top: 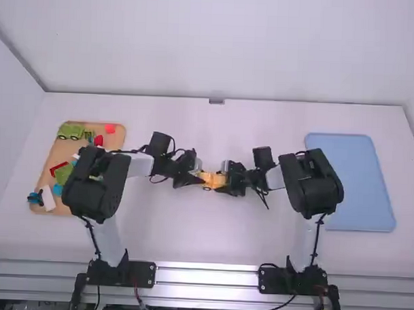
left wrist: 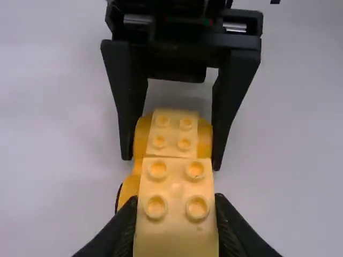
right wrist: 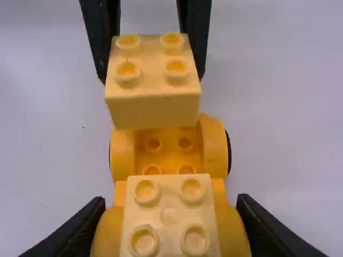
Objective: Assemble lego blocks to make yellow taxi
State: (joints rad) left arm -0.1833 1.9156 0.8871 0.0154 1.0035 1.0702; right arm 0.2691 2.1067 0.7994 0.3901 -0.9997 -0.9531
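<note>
Near the table's middle in the high view, my left gripper point(top: 197, 176) and right gripper point(top: 225, 179) face each other over the orange-yellow wheeled car base point(top: 207, 184). In the left wrist view, my left gripper point(left wrist: 176, 202) is shut on a pale yellow block point(left wrist: 176, 235) with studs up. My right gripper point(right wrist: 171, 202) grips the wheeled base point(right wrist: 214, 150) at its near end, where a second pale yellow block point(right wrist: 168, 214) sits between raised sides. The left gripper's block point(right wrist: 153, 110) is over the base's other end, part of whose studs show; contact there is unclear.
At the left, a tan tray point(top: 62, 153) holds a green vehicle point(top: 71, 130), red, green and blue pieces, partly under the left arm. A blue tray point(top: 361, 194) lies at the right, partly behind the right arm.
</note>
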